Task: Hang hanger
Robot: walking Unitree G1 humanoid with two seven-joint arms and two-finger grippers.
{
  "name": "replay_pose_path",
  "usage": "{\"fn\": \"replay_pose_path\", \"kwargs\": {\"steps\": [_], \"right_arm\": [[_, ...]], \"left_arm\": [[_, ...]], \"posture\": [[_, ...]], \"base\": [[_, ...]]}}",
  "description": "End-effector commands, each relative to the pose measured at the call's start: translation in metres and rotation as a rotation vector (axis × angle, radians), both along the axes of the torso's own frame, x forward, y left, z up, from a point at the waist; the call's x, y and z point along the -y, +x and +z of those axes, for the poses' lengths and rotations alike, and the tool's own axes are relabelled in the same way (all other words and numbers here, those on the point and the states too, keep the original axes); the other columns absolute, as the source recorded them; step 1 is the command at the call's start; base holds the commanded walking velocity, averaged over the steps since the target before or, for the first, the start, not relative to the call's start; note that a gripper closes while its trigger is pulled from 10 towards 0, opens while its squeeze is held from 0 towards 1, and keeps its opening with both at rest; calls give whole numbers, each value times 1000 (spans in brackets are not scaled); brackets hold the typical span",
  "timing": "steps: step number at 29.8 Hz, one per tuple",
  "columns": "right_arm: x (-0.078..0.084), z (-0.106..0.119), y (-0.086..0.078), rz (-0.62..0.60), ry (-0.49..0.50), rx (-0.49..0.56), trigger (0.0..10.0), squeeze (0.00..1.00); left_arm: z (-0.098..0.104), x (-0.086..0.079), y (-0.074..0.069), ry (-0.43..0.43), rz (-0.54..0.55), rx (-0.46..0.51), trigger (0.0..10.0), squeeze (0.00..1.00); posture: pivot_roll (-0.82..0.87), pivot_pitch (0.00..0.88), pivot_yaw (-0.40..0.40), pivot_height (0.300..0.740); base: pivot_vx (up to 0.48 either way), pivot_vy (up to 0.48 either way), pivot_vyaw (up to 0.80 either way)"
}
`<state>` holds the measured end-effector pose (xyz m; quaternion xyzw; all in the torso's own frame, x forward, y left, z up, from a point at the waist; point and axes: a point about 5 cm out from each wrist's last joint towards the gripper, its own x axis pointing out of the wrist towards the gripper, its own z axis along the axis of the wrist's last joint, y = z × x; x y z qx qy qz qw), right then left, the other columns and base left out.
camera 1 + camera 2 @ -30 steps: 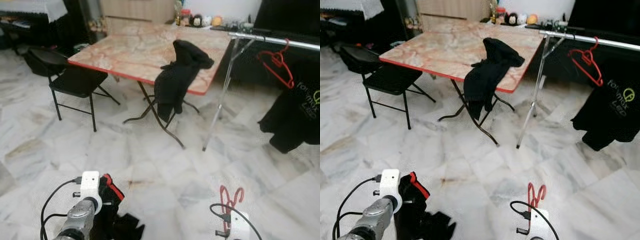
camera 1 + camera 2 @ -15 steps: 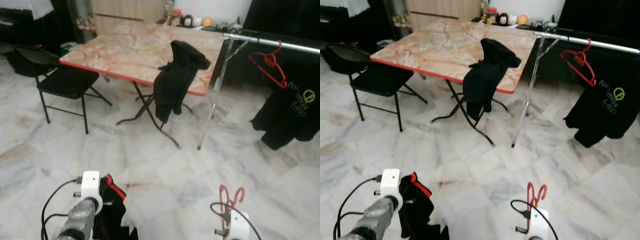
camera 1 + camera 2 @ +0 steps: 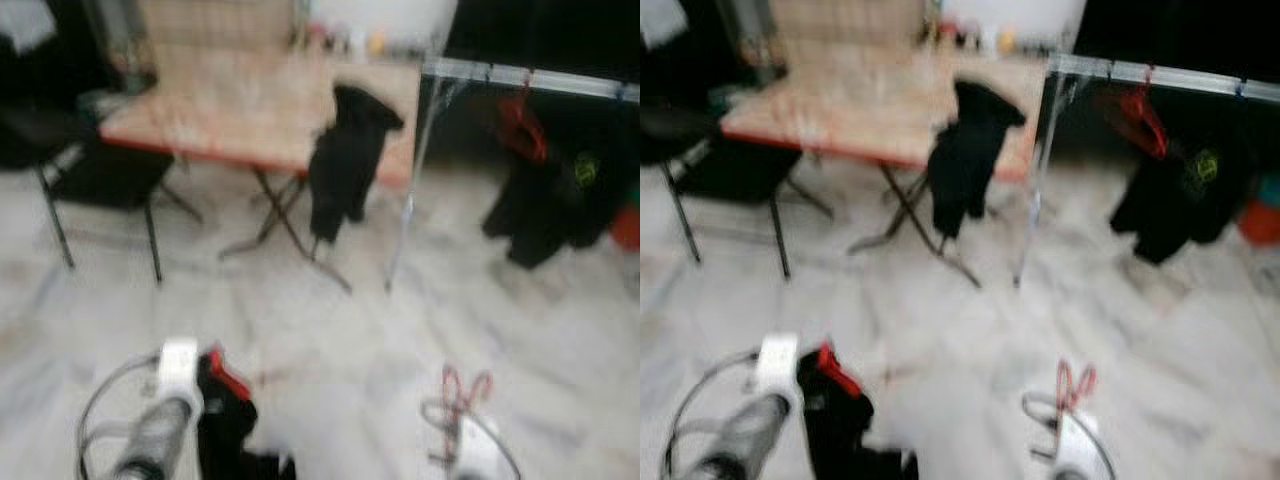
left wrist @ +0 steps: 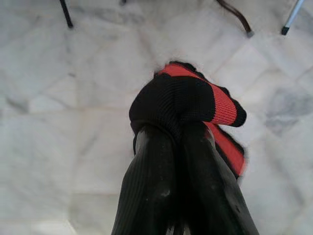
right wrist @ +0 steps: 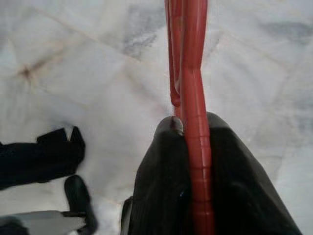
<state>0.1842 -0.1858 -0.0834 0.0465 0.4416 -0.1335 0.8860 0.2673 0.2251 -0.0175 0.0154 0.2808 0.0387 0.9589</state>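
Note:
My right gripper [image 5: 193,142] is shut on a red plastic hanger [image 5: 188,58], whose hook [image 3: 462,385] rises above the wrist low on the right. My left gripper [image 4: 181,142] is shut on a black garment with a red collar [image 4: 195,100], which hangs low on the left [image 3: 225,425] over the marble floor. Ahead on the right a silver clothes rail [image 3: 530,78] carries another red hanger [image 3: 520,125] and a black T-shirt [image 3: 545,200]. The head views are blurred.
A marble-patterned folding table [image 3: 250,110] with a red edge stands ahead, a black jacket [image 3: 345,160] draped over its near corner. A black folding chair [image 3: 95,170] sits on the left. The rail's slanted leg [image 3: 405,210] reaches the floor beside the table.
The head camera has shifted and blurred, so the rail and T-shirt sit further left in the picture. Both grippers keep their hold as before.

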Motion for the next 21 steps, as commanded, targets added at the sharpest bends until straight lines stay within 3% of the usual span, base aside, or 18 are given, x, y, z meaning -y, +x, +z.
{"fn": "replay_pose_path", "kwargs": {"steps": [1,21], "right_arm": [[6,0,-3,-17,-11,-3,10000,0],[7,0,-3,-14,-19,-6,10000,0]], "left_arm": [[6,9,9,-15,-15,39,10000,0],[12,5,14,-8,-6,65,10000,0]], "posture": [[48,0,-12,740],[55,0,-13,740]], "base": [[0,439,0],[0,439,0]]}}
